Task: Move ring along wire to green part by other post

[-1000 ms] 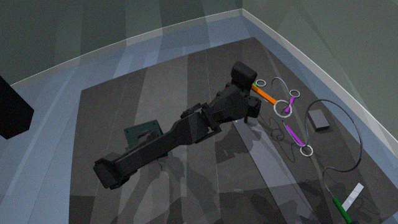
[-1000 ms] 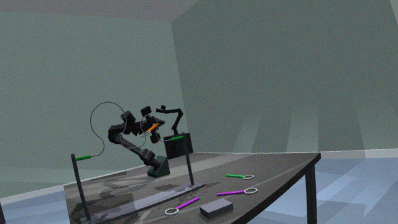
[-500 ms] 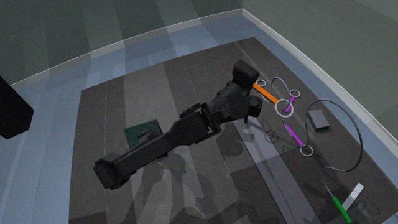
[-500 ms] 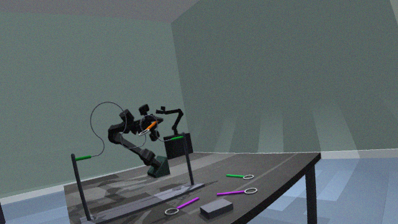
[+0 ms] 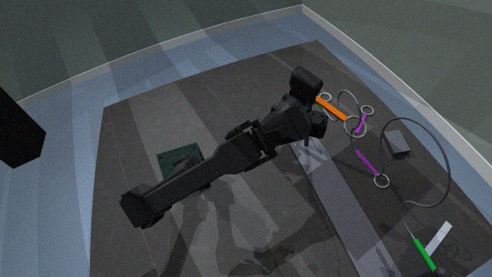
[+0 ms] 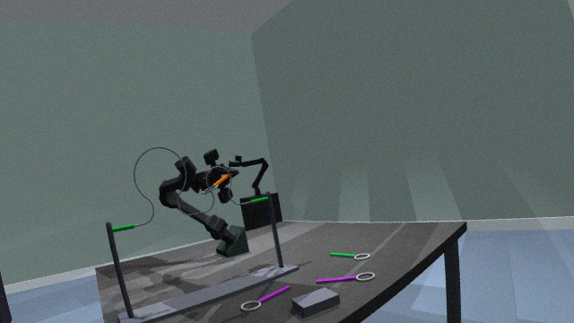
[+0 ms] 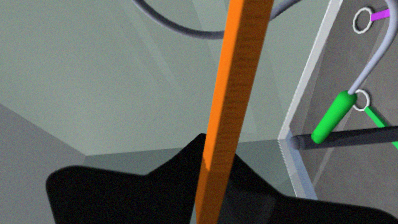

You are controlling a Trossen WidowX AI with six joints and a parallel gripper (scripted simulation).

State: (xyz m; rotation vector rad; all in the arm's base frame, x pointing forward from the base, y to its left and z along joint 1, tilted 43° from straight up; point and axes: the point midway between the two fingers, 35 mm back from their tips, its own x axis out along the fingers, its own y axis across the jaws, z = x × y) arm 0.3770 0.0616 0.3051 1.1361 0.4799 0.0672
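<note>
Our claw (image 6: 236,172) (image 7: 207,140) is clamped on the orange handle (image 5: 331,108) (image 6: 221,180) (image 7: 232,100), and the relation we must mind is the one between handle and ring. From the top view, the handle's long axis runs outward from the claw, away from the arm, and the metal ring (image 5: 344,128) (image 6: 207,191) sits at its far end. So the ring moves on a lever: a small twist of our wrist should swing it a good deal.

The ring is off the green sleeves, out over the grey wire (image 5: 449,161) (image 6: 153,148) (image 7: 200,35), in the smaller loop near one post (image 6: 275,233) (image 7: 350,137). The wire appears to pass through it, though whether it touches the rim we cannot tell. The near green sleeve (image 6: 259,200) (image 7: 334,117) is beside that post; the other green sleeve (image 5: 424,254) (image 6: 124,228) lies beyond the big loop, at the far post (image 6: 118,269). If that far sleeve is the goal, as we judge, most of the way remains, and the next move calls for turning the ring to stay square to the bend while the handle and claw keep off the grey.

We see no container on the desk (image 5: 200,100) (image 6: 381,242); a grey block (image 5: 397,141) (image 6: 316,302) and spare ringed wands simply lie there.
</note>
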